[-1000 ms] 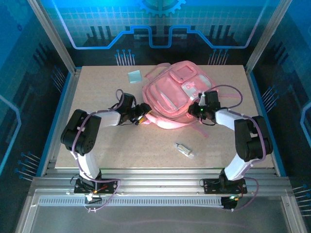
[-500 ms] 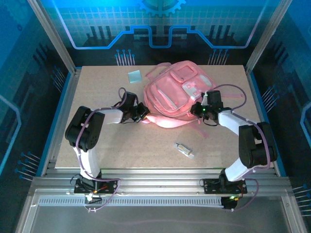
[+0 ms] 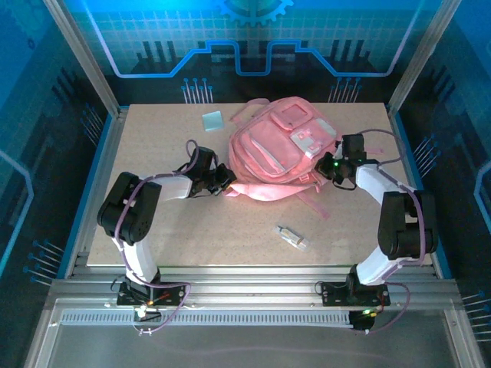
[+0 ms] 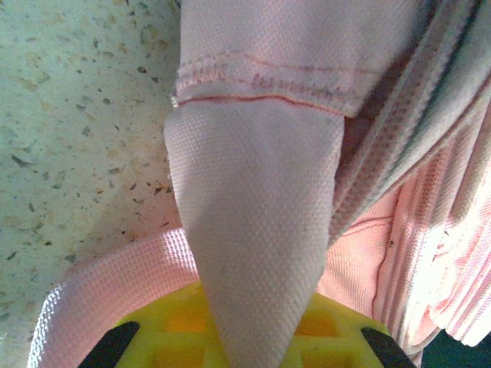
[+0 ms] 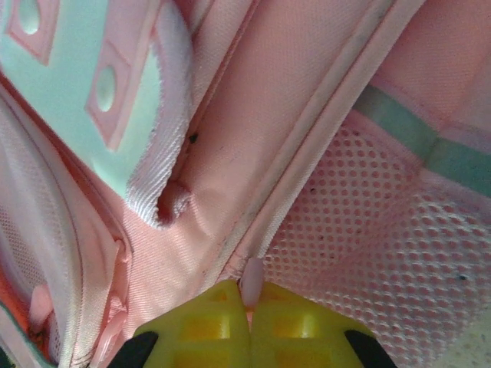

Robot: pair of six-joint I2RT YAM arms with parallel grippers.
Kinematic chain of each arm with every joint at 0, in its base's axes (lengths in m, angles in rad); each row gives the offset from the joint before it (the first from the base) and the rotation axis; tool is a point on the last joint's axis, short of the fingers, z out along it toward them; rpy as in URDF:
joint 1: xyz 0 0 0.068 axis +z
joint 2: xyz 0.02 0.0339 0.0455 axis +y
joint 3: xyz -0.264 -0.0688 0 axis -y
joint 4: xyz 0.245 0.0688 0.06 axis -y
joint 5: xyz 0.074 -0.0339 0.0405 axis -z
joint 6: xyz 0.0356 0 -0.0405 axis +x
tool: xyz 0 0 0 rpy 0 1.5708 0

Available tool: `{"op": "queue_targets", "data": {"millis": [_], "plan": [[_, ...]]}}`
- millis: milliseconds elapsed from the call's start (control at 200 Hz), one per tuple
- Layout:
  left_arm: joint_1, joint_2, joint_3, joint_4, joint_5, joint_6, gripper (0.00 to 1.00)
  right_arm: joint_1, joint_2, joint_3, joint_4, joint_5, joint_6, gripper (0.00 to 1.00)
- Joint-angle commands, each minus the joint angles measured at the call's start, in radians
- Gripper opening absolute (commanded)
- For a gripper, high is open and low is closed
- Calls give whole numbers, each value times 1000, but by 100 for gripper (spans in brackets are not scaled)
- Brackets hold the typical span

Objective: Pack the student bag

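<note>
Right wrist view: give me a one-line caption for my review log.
Right hand shut on a pink zipper pull of the student bag, beside its mesh side pocket.

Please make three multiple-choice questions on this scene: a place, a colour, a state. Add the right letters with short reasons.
1. Relative to the student bag, the small clear tube lies
A) on top of it
B) on the table, apart from it on the near side
C) behind it, at the far edge
2. The right gripper's finger pads are
A) red
B) blue
C) yellow
3. The two grippers are
A) shut on parts of the bag
B) both open
C) both holding the tube
Answers: 1 B, it rests on the bare table. 2 C, yellow in the right wrist view. 3 A, the left gripper pinches a pink strap tab, the right a zipper pull.
</note>
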Motion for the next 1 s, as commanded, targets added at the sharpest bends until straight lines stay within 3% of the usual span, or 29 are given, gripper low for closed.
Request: {"op": "queue_targets", "data": {"millis": [0, 180, 245, 305, 450, 615, 795, 996], "plan": [[29, -49, -22, -72, -70, 39, 0, -92, 9, 19, -56, 211, 18, 0], [30, -57, -28, -70, -72, 41, 0, -99, -12, 25, -77, 229, 13, 0], [30, -59, -31, -62, -64, 39, 0, -106, -25, 20, -59, 171, 1, 2], [28, -59, -30, -59, -51, 35, 0, -106, -42, 17, -44, 80, -5, 14], [11, -67, -34, -38, -22, 15, 0, -62, -126, 7, -58, -34, -49, 52], [-18, -72, -33, -10, -1, -9, 0, 99, -172, 43, -100, -31, -191, 74], [-30, -78, -31, -2, 16, -18, 0, 225, -101, 106, -74, -37, -237, 82], [-36, -101, -54, 31, 28, -54, 0, 300, 25, 186, -50, -39, -268, 88]]}}
